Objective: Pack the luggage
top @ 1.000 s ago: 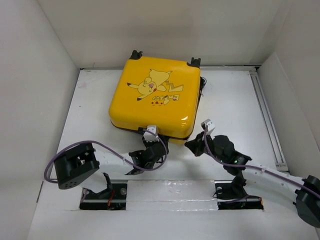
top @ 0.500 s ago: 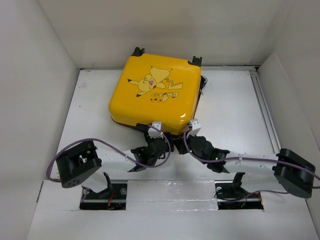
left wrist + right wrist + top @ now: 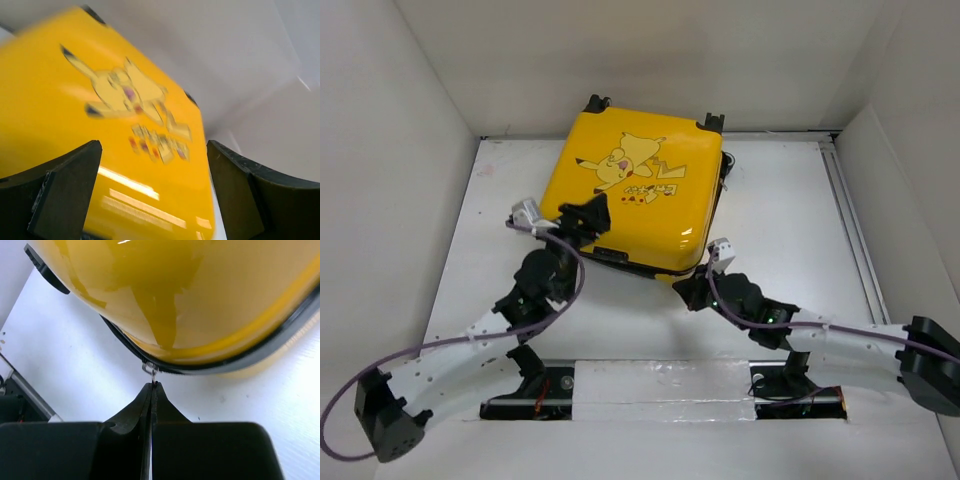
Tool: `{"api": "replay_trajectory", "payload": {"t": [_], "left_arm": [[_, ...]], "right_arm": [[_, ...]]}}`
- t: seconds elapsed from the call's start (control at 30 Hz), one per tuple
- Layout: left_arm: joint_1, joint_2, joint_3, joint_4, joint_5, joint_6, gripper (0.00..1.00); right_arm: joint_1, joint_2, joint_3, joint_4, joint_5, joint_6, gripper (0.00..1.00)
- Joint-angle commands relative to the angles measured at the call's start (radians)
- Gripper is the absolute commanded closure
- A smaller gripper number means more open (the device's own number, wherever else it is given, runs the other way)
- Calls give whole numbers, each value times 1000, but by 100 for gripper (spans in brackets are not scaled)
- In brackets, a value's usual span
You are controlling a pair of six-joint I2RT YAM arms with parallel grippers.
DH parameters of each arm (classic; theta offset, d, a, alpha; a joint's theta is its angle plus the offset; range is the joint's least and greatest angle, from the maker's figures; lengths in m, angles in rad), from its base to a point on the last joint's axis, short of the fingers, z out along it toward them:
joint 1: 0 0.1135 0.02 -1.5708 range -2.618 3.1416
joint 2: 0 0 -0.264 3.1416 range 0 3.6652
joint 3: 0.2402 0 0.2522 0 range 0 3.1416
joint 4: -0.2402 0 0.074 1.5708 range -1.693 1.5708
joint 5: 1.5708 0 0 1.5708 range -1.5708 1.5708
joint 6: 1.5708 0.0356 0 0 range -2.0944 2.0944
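Top view: the yellow Pikachu suitcase (image 3: 630, 200) lies flat and closed on the white table (image 3: 780, 200), toward the far wall, about centre. The left hand (image 3: 588, 213) hangs over its near-left corner, and the right hand (image 3: 688, 292) sits low at the near-right corner.

Left wrist cam, kinda blurry: that hand's spread wide with nothing in it, just yellow lid ahead.

Right wrist cam: that one's squeezed closed, its tip right at the little metal zipper pull (image 3: 150, 369) on the black zipper band (image 3: 225, 365). Can't tell if the pull's actually pinched.
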Motion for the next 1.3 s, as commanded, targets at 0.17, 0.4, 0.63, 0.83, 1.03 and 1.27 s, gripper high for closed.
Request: {"api": "replay_trajectory", "payload": {"t": [0.17,0.4,0.63,0.83,1.03,1.27], "left_arm": [[486,87,86,-126,214,-169,18],[795,154,40,-146,404,-284,15],[959,332,59,-48,570,-318,19],[994,453,101,1,712,-342,22],[946,486,89,39,752,-361,25],[742,535,77,78,752,-351,25]], "right_arm": [[-145,-376,-20,-204,-161,-36,100],[-196,-412,14,-311,-322,-84,100],[-170,-353,2,-344,-272,-93,60],[-161,-235,-20,-124,-287,-93,40],[-161,-99,-61,126,-181,-136,40],[-139,-108,-95,244,35,-105,47]]}}
